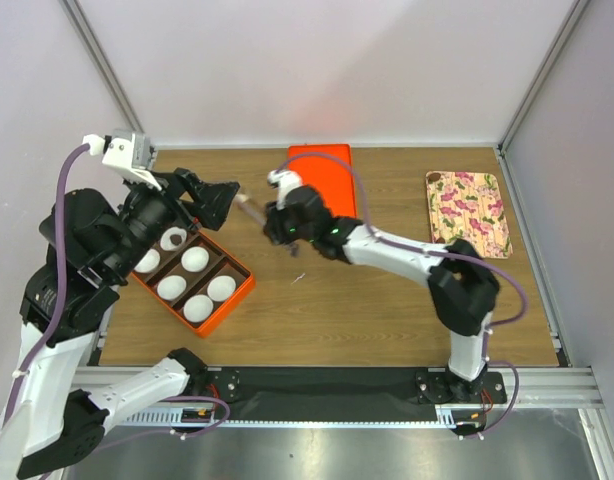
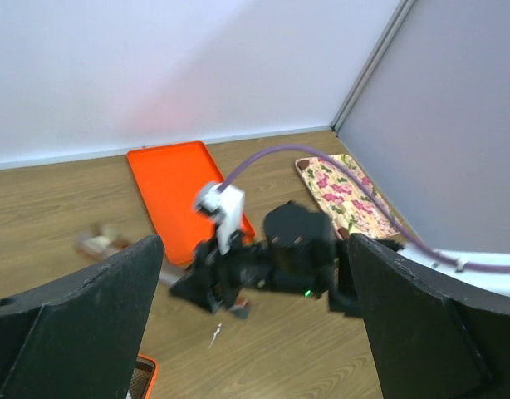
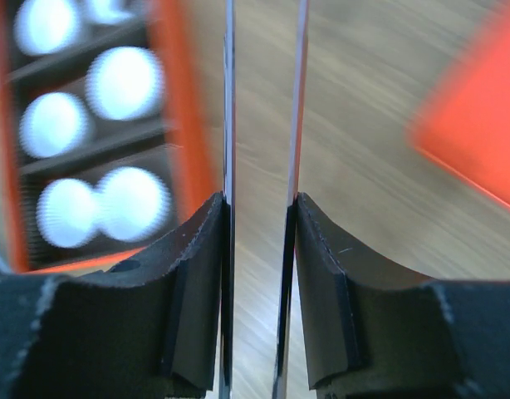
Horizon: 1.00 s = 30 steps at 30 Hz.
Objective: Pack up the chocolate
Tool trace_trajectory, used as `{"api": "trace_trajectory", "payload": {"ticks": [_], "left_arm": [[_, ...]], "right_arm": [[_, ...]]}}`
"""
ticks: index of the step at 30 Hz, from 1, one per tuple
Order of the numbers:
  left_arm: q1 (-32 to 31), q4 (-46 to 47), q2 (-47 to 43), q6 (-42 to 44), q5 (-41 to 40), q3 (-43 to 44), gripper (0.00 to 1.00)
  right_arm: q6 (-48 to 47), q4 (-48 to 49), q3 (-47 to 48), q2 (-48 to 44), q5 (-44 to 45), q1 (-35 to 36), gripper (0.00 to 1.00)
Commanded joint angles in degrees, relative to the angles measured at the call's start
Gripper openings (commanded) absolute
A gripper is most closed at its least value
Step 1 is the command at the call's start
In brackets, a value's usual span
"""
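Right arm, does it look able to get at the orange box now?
Probably yes: tweezers in the right fingers sit near the orange box; left fingers crowd only its far end.

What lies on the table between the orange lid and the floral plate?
Nothing: between the orange lid and the floral plate the wooden table is bare, as the top external view shows.

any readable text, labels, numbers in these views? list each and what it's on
None readable in any view.
No print seen on the box, lid or plate.
The tongs in the right gripper: bare metal, no marking.
The base boards: too small to read.
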Motion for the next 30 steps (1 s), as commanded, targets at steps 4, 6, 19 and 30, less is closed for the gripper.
{"api": "trace_trajectory", "payload": {"ticks": [4, 6, 19, 30], "left_arm": [[0.31, -0.24, -0.85, 0.39, -3.47, 0.36, 1.00], [0.31, -0.06, -1.20, 0.56, -4.18, -0.26, 1.00], [0.31, 1.34, -2.08, 1.44, -7.35, -4.39, 1.00], [0.31, 2.75, -1.03, 1.70, -7.96, -5.45, 1.00]], "right_arm": [[-4.90, 11.00, 15.66, 10.93, -6.08, 7.61, 0.39], [-5.79, 10.38, 18.76, 14.89, -7.56, 9.55, 0.40], [-8.78, 9.58, 30.10, 25.62, -13.90, 13.77, 0.40], [-10.62, 8.35, 36.87, 33.09, -14.95, 14.39, 0.40]]}}
